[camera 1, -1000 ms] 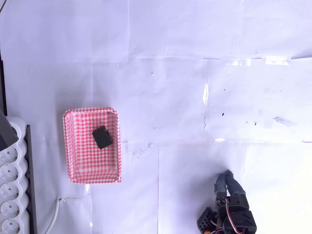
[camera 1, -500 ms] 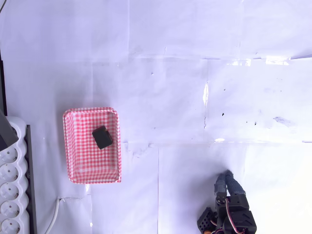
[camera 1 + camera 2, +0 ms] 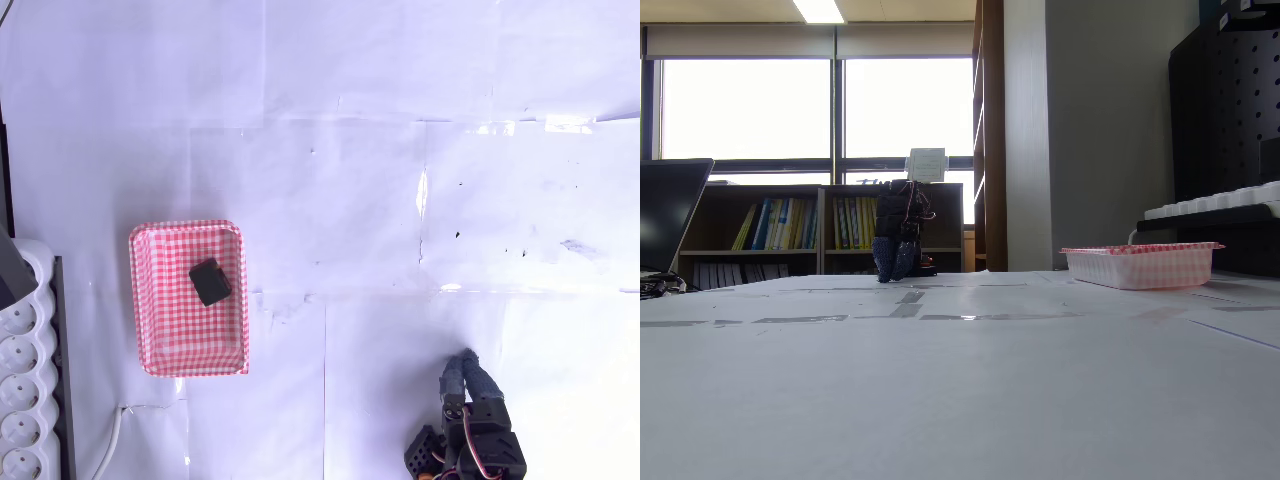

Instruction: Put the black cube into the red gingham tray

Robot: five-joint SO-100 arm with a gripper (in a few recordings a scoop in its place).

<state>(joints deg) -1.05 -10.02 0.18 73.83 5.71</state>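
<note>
The black cube lies inside the red gingham tray, in its upper middle part in the overhead view. The tray stands at the right in the fixed view, where its wall hides the cube. My gripper rests far from the tray at the bottom right of the overhead view, folded back near the arm's base. Its fingers are together with nothing between them. In the fixed view the gripper points down at the table's far side.
A white power strip lies at the left edge, just left of the tray, with a white cable below it. White paper sheets cover the table. A laptop stands at the left in the fixed view.
</note>
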